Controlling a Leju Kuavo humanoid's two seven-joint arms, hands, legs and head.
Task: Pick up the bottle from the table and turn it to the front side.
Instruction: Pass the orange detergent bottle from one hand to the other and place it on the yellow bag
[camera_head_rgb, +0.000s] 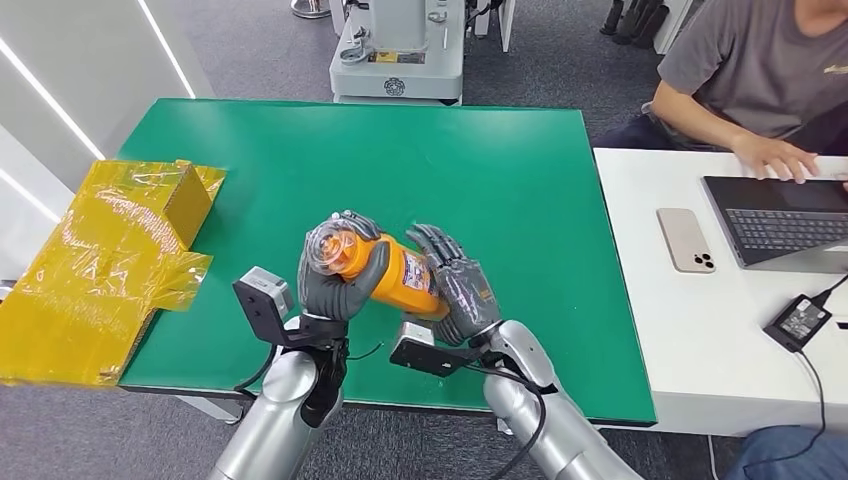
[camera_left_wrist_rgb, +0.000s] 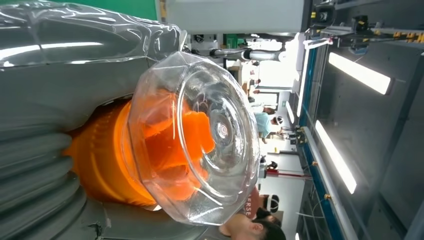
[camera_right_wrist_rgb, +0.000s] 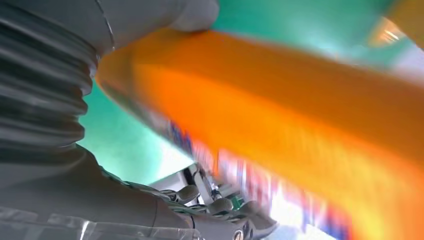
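bottle (camera_head_rgb: 385, 268), orange with a clear cap, lies tilted above the near edge of the green table (camera_head_rgb: 500, 180), cap to the left. left hand (camera_head_rgb: 335, 280) grips its cap end; right hand (camera_head_rgb: 462, 290) is open at its base end.

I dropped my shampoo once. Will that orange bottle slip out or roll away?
It could slip: the orange bottle looks smooth and glossy, and its clear cap is shiny plastic. The left hand wraps the cap end, which probably steadies it, while the right hand is open beside the body. Being round, it would likely roll if laid on the green table.
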